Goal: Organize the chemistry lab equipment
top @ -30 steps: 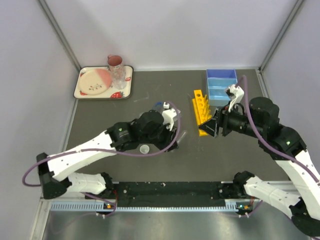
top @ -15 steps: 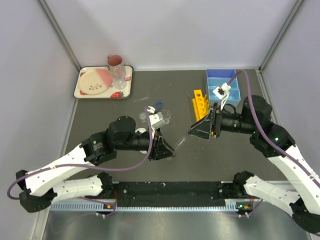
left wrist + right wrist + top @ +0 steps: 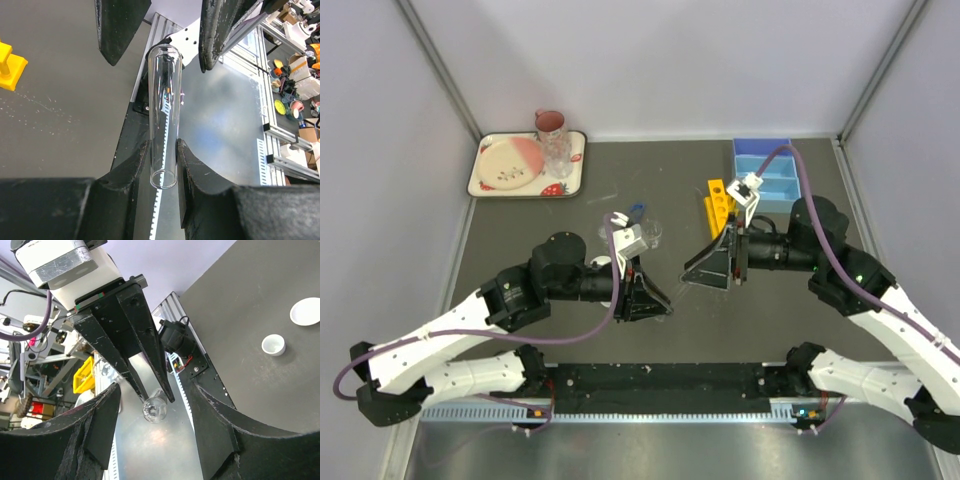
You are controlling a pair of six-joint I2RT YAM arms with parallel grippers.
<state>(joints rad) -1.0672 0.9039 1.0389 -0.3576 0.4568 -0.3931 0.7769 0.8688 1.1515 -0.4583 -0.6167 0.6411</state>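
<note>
Two hands meet over the table [image 3: 520, 220]: your left hand [image 3: 162, 150] is clamped on the glass tube [image 3: 163, 100] at its open end, your right hand [image 3: 154, 390] stands apart astride the rounded end, so centre the tube there and close fully before the left lets go.

Standing here, I can't read any writing, label, brand or number on anything. The yellow holed tube rack [image 3: 716, 195] and the blue divided tray [image 3: 760, 145] look too small from overhead to show markings, and the clutter behind the wrist views is blurred.
</note>
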